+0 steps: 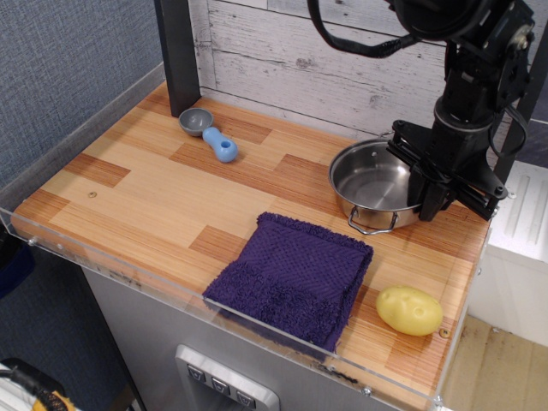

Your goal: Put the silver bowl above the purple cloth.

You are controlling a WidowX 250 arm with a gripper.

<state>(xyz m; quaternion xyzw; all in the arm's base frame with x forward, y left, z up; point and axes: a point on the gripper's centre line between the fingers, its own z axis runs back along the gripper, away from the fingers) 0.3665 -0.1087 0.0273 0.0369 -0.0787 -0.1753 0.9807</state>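
The silver bowl (pixel 372 181) sits upright and level on the wooden tabletop (pixel 154 193), just beyond the far right corner of the purple cloth (pixel 295 274), apart from it. One wire handle points toward the cloth. My gripper (pixel 426 190) comes down from above at the bowl's right side, and its black fingers are closed over the right rim. The cloth lies flat near the front edge, with its near edge behind the clear lip.
A small grey-and-blue scoop (pixel 211 134) lies at the back left. A yellow potato (pixel 409 310) lies at the front right, next to the cloth. A black post (pixel 178 53) stands at the back left, with a wooden wall behind it. A clear rim (pixel 111 265) edges the table.
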